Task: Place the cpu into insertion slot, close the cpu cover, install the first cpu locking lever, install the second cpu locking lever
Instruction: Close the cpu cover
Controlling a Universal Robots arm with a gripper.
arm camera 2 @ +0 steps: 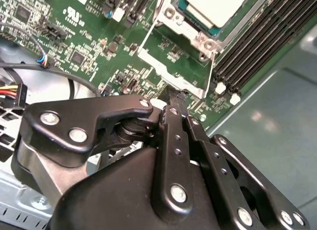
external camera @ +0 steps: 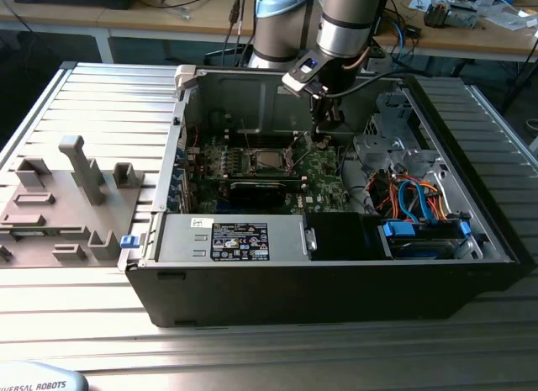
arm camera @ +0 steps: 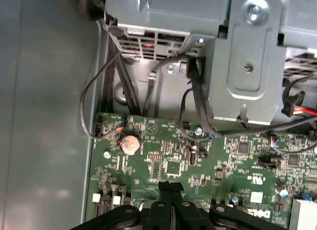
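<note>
Silver metal topped the small flat square cpu [arm camera 2: 218,3], which sat in the dark square insertion slot [external camera: 251,162] near the middle of the green circuit board [arm camera: 163,161], inside the open black computer case [external camera: 336,290]. Raised off the chip and swung out toward my gripper was the thin silver-grey cpu cover [arm camera 2: 174,17], a frame plate with a square window. It was still open, not down over the chip. A thin wire locking lever [arm camera 2: 148,34] ran along one edge of that frame.

My black metal gripper [arm camera 2: 174,99] was clenched, its two fingers pressed together with nothing visible between them. The tips hung low over the board, just beside a bent silver tab [arm camera 2: 168,67] at the cover's outer edge. In the exterior view I stood to the exterior view's right of the cpu.

Long black memory slots [arm camera 2: 257,42] ran along two sides of the chip, front and back in the exterior view. In the first wrist view, a round silver coin cell [arm camera: 130,143] sat near the board's edge, and a grey sheet-metal drive cage [arm camera: 247,67] rose past that edge. The case rested on a ribbed aluminium tabletop [external camera: 101,88], with a grey fixture tray [external camera: 50,223] near the tabletop's edge at the exterior view's left.
</note>
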